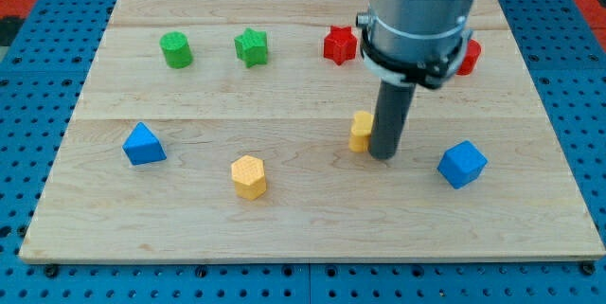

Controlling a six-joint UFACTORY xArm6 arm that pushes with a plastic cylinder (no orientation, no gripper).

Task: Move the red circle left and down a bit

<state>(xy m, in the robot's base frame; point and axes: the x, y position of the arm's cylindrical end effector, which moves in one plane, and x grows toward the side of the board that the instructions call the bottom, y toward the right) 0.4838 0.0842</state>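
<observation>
The red circle (470, 56) sits near the view's top right, partly hidden behind the arm's grey body. My tip (383, 156) rests on the wooden board (303, 219) at centre right, well below and left of the red circle. It stands right next to a yellow block (361, 131) on its left, whose shape is partly hidden; I cannot tell if they touch.
A red star (339, 44) lies at the top, left of the arm. A green star (251, 46) and green cylinder (175, 49) lie top left. A blue triangle (143, 143), yellow hexagon (249, 175) and blue cube (461, 163) lie lower down.
</observation>
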